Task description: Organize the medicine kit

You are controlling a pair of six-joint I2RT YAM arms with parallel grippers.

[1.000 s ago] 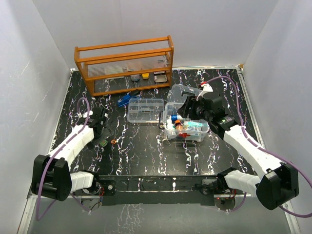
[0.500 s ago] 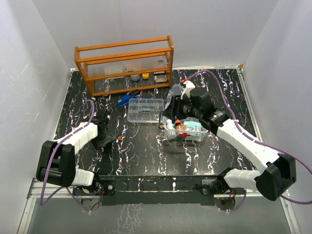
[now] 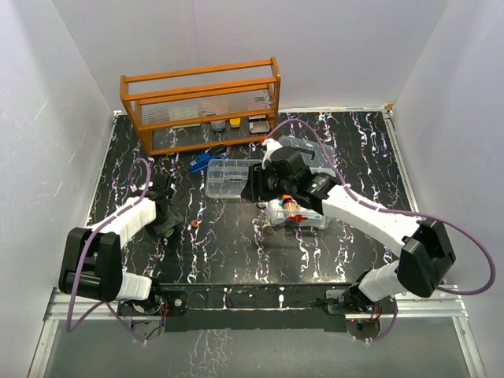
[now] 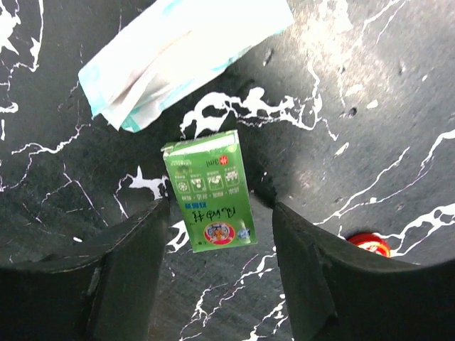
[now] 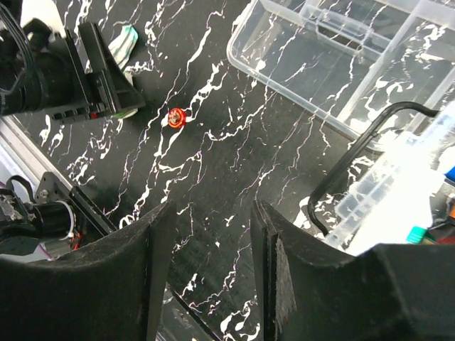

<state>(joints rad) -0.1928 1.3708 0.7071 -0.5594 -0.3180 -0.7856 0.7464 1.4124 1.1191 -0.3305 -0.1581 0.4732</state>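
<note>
The medicine kit (image 3: 303,214) is a clear box holding several small items at the table's middle. Its clear divided tray insert (image 3: 234,177) (image 5: 334,57) lies to the box's left. A clear lid (image 3: 307,150) lies behind the box. A dark handle (image 5: 359,153) shows by clear plastic on the right of the right wrist view. My right gripper (image 3: 258,183) (image 5: 212,227) hangs open and empty over bare table between insert and box. My left gripper (image 3: 166,216) (image 4: 220,224) stands open, straddling one end of a green carton (image 4: 210,192) that lies flat; a gap shows on the right side.
A white and teal packet (image 4: 178,53) lies just beyond the carton. A small red cap (image 4: 370,245) (image 3: 194,224) (image 5: 177,117) sits to its right. An orange wooden rack (image 3: 201,102) stands at the back left, with a blue object (image 3: 202,160) in front of it.
My right arm has swung left from over the kit box to the gap beside the tray insert. My left gripper has come down around the green carton and narrowed its jaws.
</note>
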